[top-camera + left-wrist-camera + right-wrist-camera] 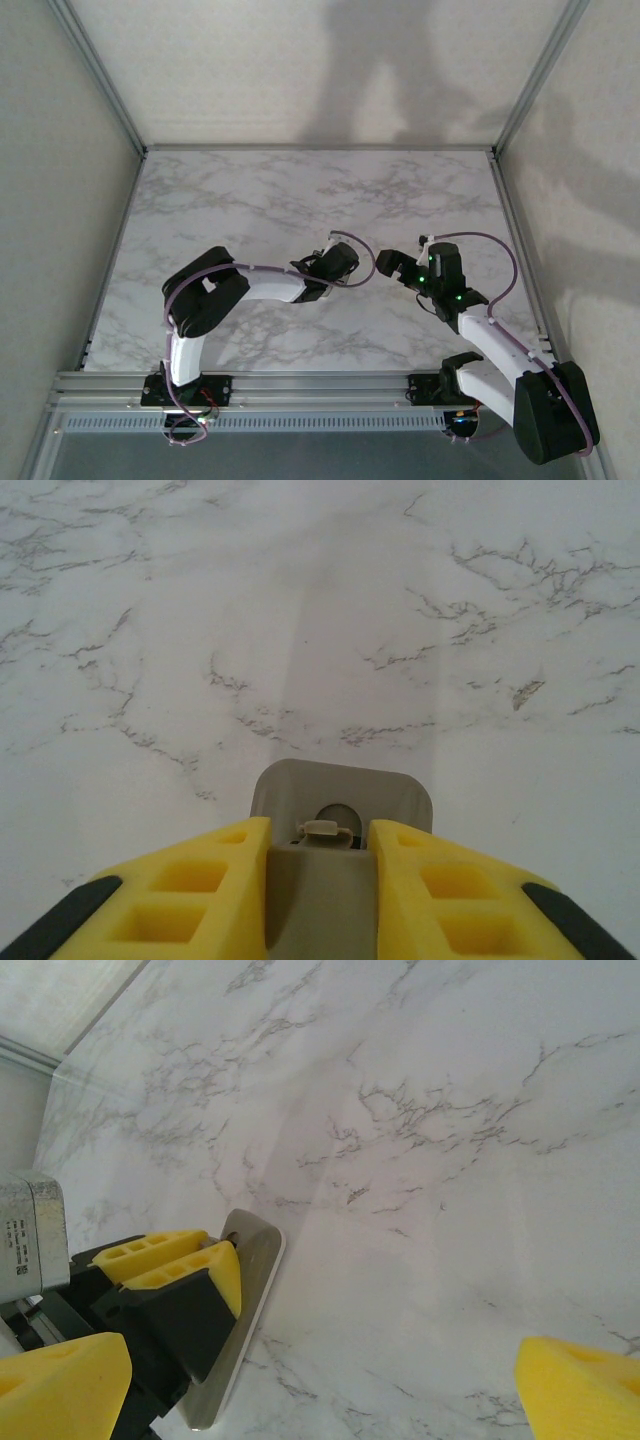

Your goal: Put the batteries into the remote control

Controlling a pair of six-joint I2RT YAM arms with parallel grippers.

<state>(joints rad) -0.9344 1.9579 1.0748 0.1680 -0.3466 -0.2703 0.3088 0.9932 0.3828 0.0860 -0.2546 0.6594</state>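
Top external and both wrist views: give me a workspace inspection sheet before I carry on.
Surface: marble-patterned table, no spills seen.
Job's things: remote control held by its sides, its tan-grey recessed side towards the left wrist camera.
Clutter: nothing seen.
Grippers: left pincer shut on the remote control; right pincer wide open, holding nothing, facing the left one at close range.
Cables: purple cables loop along both arms; no snag visible.
Surroundings: white walls, aluminium frame posts, mounting rail at the near edge, a shadow on the back wall.
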